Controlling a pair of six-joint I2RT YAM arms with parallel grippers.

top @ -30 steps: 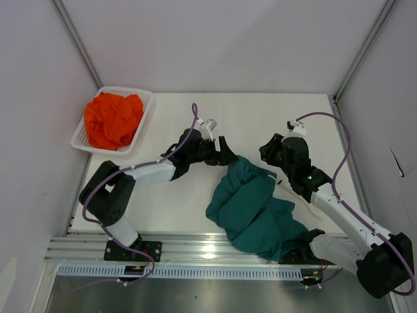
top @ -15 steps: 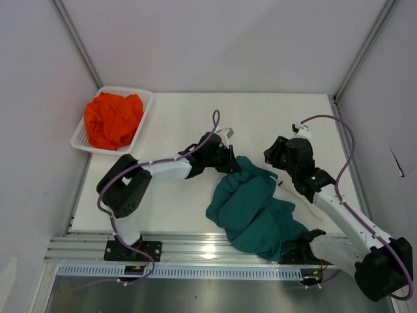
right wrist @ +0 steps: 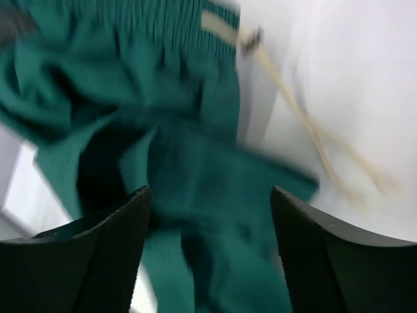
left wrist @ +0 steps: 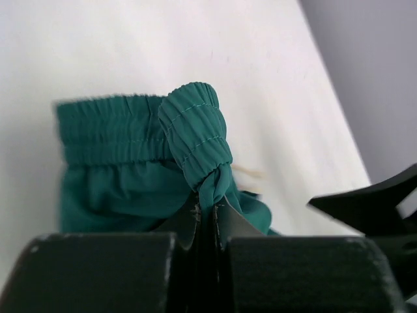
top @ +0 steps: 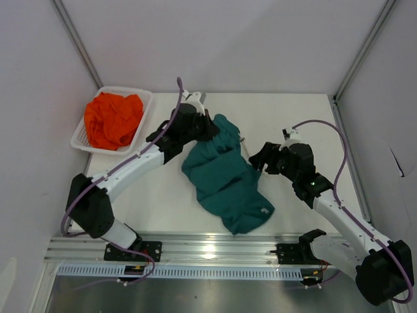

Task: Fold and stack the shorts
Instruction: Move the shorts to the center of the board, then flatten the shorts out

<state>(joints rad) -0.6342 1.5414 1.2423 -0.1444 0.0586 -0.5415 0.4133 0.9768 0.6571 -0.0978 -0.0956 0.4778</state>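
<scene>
And the left gripper (left wrist: 207,218) is clenched tight on the teal shorts (top: 225,179), fingers pinched together on a bunched knuckle of the elastic waistband (left wrist: 195,134) right at its tips. The rest of the band runs off to its left side, and the cloth trails away from the tips across the table (top: 306,117) toward the arms' bases. That is a narrow bite on a gather of elastic, so my read is the pull wants to be slow and level, or the fold could slide out. Just beyond that pinch, across the garment, the right gripper (right wrist: 210,195) is released, jaws standing wide with teal fabric spread directly ahead of them and nothing caught between. A pale drawstring (right wrist: 306,124) lies loose on the tabletop off to its upper right. The step looks like spreading the pair flat before any fold. To do it well, the right gripper should take the waistband at the opposite corner, clear of that cord, so both grippers can draw the band straight and let the legs fall even. Far behind the left gripper, past its wrist and well apart, the orange shorts (top: 112,120) sit crumpled in the white basket (top: 148,104), untouched.
</scene>
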